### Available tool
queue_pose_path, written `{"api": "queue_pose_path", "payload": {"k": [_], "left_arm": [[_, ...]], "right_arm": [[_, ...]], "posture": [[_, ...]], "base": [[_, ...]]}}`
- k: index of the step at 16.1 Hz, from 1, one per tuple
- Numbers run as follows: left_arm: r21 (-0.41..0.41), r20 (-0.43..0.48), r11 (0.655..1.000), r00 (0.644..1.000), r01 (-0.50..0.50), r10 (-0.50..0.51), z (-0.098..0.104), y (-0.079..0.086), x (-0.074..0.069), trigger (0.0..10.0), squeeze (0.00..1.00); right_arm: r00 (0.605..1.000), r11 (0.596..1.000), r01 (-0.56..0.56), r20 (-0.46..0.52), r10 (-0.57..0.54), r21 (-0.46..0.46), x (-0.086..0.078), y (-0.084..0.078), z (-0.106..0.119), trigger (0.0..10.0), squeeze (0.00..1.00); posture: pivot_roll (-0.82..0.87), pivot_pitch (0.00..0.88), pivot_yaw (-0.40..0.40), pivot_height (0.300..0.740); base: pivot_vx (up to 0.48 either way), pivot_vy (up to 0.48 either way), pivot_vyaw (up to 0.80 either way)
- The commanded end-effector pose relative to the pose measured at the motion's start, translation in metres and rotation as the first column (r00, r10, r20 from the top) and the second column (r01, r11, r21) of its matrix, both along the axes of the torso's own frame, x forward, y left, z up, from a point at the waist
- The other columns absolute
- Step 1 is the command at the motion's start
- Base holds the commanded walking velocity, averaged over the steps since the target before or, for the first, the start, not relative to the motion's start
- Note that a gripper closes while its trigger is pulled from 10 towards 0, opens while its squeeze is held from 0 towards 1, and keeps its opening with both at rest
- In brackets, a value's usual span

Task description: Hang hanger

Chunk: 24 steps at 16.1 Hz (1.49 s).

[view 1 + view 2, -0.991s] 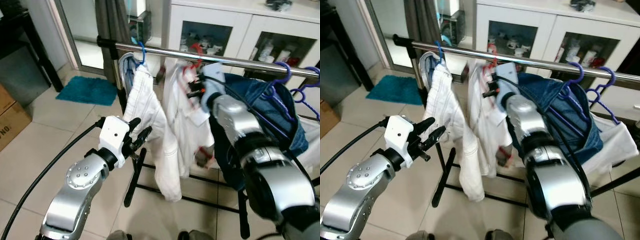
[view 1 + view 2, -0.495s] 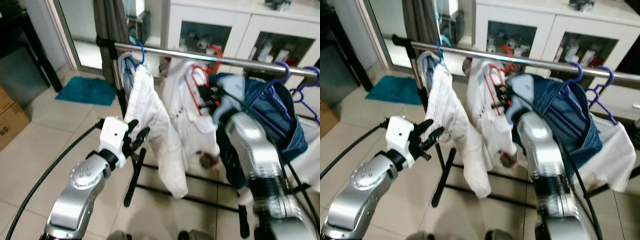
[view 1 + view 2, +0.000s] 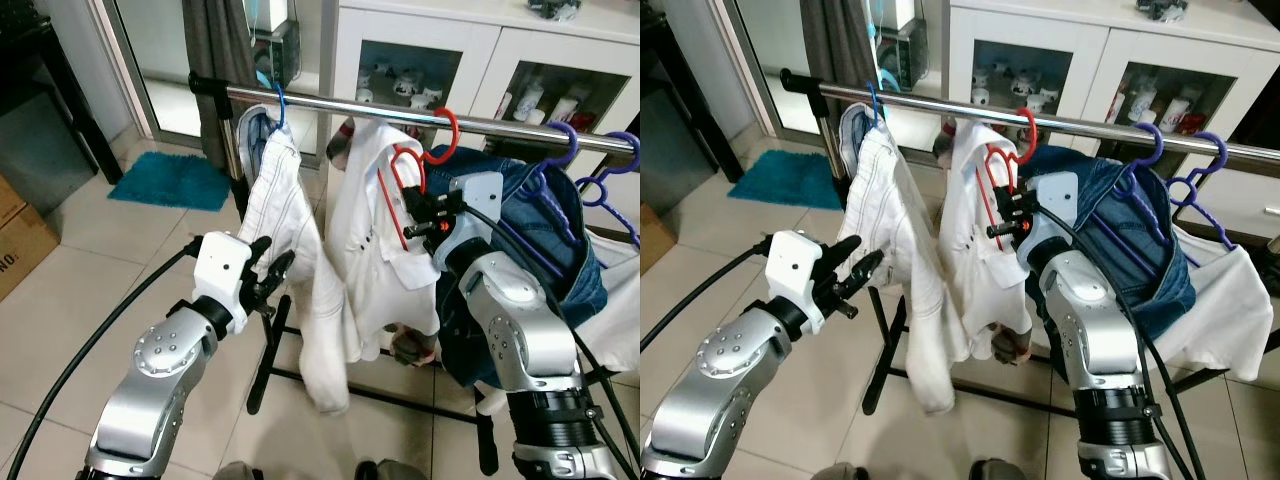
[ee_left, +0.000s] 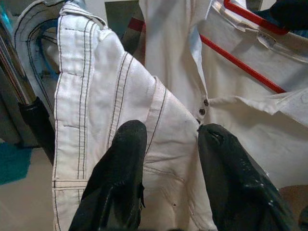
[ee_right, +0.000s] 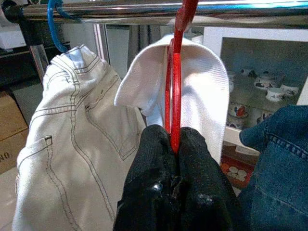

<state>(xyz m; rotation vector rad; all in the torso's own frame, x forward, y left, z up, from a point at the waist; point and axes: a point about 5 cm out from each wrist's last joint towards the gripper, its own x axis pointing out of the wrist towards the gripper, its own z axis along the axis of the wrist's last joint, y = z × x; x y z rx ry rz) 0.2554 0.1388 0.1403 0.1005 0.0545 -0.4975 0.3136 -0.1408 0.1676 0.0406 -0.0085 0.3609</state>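
We are holding the red hanger [image 5: 174,72] pinched tight in our right claw [image 5: 174,144], its hook not yet over the rail [image 3: 420,108], so it must still be hooked on before letting go, while our left claw [image 4: 166,139] is hovering open, holding nothing, near the white trousers [image 3: 300,250].

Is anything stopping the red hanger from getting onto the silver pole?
No. The red hanger does not yet have its hook over the silver pole, with the right gripper shut on it. It sits between white trousers and blue jeans.
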Motion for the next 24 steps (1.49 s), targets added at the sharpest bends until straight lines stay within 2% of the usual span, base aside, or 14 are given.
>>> {"api": "queue_pose_path", "payload": {"k": [1,20,22,23,24], "left_arm": [[0.007,-0.001,1.0,1.0,-0.013,0.013,0.0,0.002,0.001,10.0,0.0],[0.013,0.007,1.0,1.0,-0.012,0.012,0.001,0.003,0.007,10.0,0.0],[0.002,0.006,1.0,1.0,-0.009,0.009,0.004,0.002,0.009,10.0,0.0],[-0.038,0.03,0.999,0.999,0.027,-0.026,0.009,-0.001,0.013,10.0,1.0],[-0.051,0.052,0.998,0.998,0.045,-0.042,0.014,-0.003,0.019,10.0,1.0]], "right_arm": [[1.0,1.0,0.01,0.011,-0.01,-0.015,-0.002,-0.002,0.003,0.0,0.0],[1.0,0.998,0.014,0.008,-0.013,-0.065,-0.007,-0.007,0.007,0.0,0.0],[1.0,0.998,0.0,0.012,0.001,-0.065,-0.008,-0.006,0.009,0.0,0.0],[0.997,0.997,-0.071,0.019,0.072,-0.043,-0.012,-0.001,0.012,0.0,0.0],[0.99,0.99,-0.139,0.027,0.14,-0.027,-0.016,0.005,0.015,0.0,0.0]], "posture": [[-0.08,0.058,0.0,0.74],[-0.1,0.067,0.006,0.74],[-0.1,0.067,0.006,0.74],[-0.1,0.066,0.008,0.74],[-0.1,0.065,0.008,0.74]], "base": [[-0.262,0.0,0.0],[-0.258,0.0,0.0],[0.0,0.0,0.0],[0.0,0.0,0.0],[0.0,0.0,0.0]]}}
